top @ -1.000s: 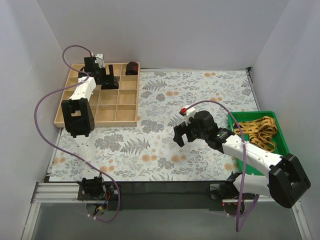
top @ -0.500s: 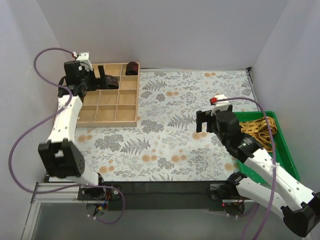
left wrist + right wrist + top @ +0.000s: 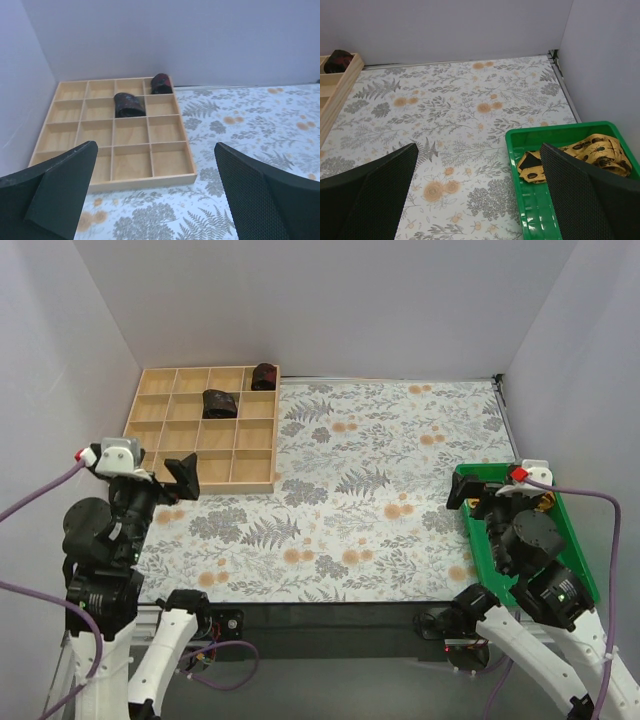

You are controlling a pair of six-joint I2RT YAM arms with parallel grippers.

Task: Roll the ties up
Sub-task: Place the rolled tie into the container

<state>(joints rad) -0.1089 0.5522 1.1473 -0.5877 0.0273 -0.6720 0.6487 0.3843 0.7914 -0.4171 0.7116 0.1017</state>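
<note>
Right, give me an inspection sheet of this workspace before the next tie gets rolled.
Surface: floral mat, lying flat, bare in the middle.
Job's things: two dark rolled ties in the wooden tray, the corner roll in the far right cell and the second roll one row nearer and one column left. The yellow tie lies unrolled in the green bin.
Clutter: nothing seen.
Grippers: left gripper open and empty; right gripper open and empty, both above the table.
Cables: purple cables hang from each wrist, off the mat.
Surroundings: plain pale walls on three sides.
</note>
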